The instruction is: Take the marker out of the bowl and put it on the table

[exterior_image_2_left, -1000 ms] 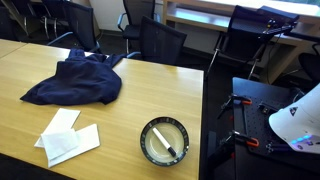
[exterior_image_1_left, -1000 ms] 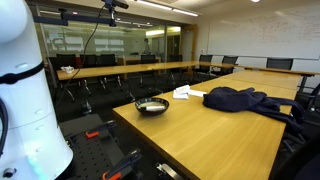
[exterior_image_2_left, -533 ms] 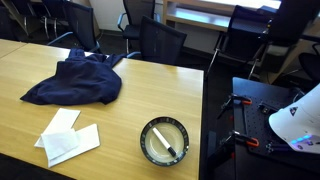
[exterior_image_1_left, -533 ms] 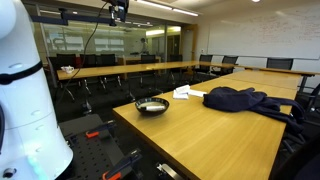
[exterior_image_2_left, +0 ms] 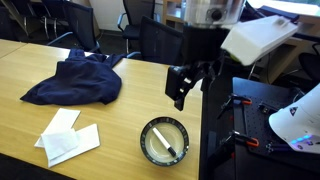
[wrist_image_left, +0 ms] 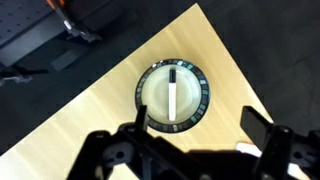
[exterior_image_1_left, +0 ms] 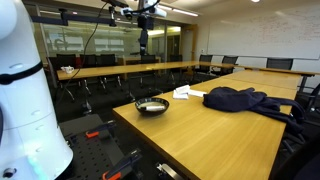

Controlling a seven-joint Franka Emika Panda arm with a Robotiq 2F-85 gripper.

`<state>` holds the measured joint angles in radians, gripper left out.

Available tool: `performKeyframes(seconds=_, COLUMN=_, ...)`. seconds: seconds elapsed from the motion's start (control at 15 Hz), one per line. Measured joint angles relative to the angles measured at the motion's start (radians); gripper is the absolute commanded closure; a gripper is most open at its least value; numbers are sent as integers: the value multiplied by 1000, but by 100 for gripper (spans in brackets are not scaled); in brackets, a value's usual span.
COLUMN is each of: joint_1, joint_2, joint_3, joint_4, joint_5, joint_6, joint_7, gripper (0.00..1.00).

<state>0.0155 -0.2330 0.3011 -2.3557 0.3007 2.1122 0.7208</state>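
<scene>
A round bowl (exterior_image_2_left: 163, 141) with a dark patterned rim sits near the corner of the wooden table (exterior_image_2_left: 110, 125). A white marker (exterior_image_2_left: 171, 146) lies inside it. The bowl (wrist_image_left: 173, 96) and marker (wrist_image_left: 176, 91) also show from straight above in the wrist view. The bowl (exterior_image_1_left: 152, 106) shows small in an exterior view. My gripper (exterior_image_2_left: 184, 89) hangs high above the table, over the bowl's far side, open and empty. In the wrist view its two fingers (wrist_image_left: 197, 124) stand wide apart at the lower edge.
A dark blue cloth (exterior_image_2_left: 75, 82) lies bunched on the table, with white papers (exterior_image_2_left: 68, 140) beside it. Office chairs (exterior_image_2_left: 160, 40) stand along the far table edge. Clamps and tools (exterior_image_2_left: 245, 143) lie on the dark base beside the table.
The arm and gripper have swung into both exterior views and now hang over the bowl. The bowl, marker, cloth and papers have not moved.
</scene>
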Motion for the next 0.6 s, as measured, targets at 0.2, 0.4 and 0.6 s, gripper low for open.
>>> performKeyframes(seconds=0.2, joint_1=16, joint_2=138, joint_3=-3, joint_4=-23, joint_5=-54, joint_6=137, joint_7=27, gripper=0)
performKeyframes(seconds=0.4, joint_1=50, joint_2=281, joint_3=-24, joint_4=-14, joint_5=-63, joint_6=221, joint_7=36, gripper=0)
performKeyframes(seconds=0.6, joint_1=89, joint_2=417, joint_3=-65, joint_4=26, joint_5=-53, joint_6=284, joint_7=36, gripper=0)
